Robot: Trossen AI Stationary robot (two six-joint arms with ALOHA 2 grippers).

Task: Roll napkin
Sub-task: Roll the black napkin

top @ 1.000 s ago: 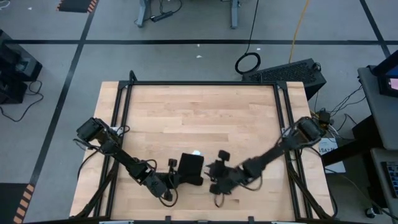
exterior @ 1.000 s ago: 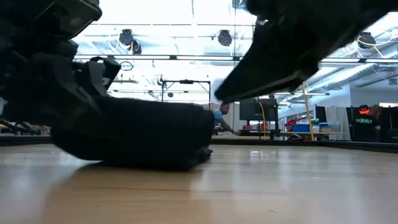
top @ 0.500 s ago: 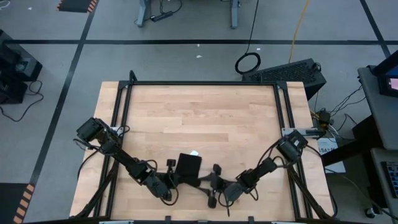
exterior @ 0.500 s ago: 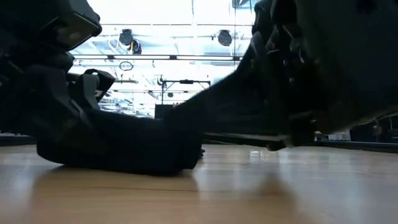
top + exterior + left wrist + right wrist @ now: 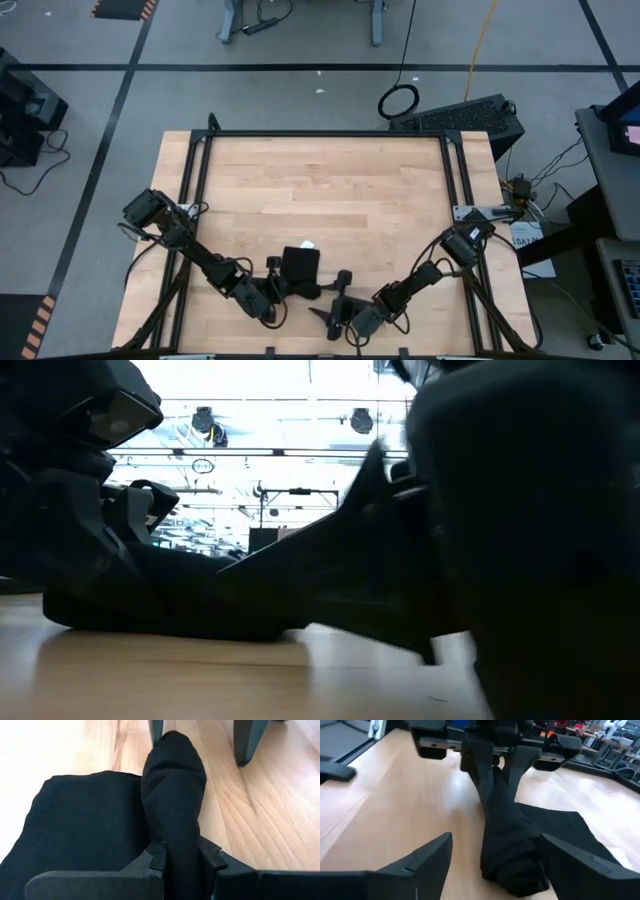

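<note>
Rolling under way: soft black matte cloth napkin [image 5: 300,268] lies part-rolled near table's front edge. Left gripper [image 5: 180,857] pinches rolled end. Right gripper [image 5: 492,865] spread wide, straddling far end, nothing held. Next: closing right fingers, turning roll onward.

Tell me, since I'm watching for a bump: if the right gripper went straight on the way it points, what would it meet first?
Probably the napkin: its bunched black ridge lies just ahead of the open right gripper. Behind it, the left gripper is shut on that ridge. Depth is hard to judge.
</note>
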